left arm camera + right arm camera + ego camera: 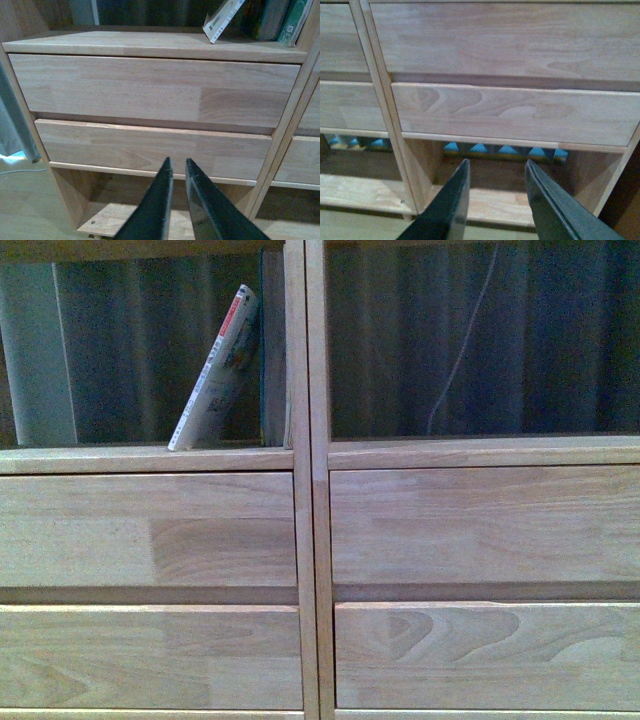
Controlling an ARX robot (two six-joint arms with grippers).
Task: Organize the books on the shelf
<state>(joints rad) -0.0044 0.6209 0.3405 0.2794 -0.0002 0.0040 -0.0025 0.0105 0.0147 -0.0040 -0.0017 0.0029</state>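
Note:
A thin book (215, 370) with a white spine and a red patch at its top end leans to the right in the left bay of the light wood shelf (305, 500). It rests against upright books (272, 350) at the bay's right wall. Its lower corner shows in the left wrist view (222, 20), beside green-covered books (292, 22). My left gripper (178, 162) is partly open and empty, low in front of the left bay's lower drawer (150, 147). My right gripper (496, 167) is open and empty, below the right bay's lower drawer (515, 112). Neither arm shows in the front view.
Each bay has two plain drawer fronts (150, 530) under an open shelf. The right bay's open shelf (480, 340) shows only a dark back and a thin white cord (460, 350). A white panel (35, 355) stands at the left. A blue-and-yellow patterned mat (500, 150) lies behind the open base.

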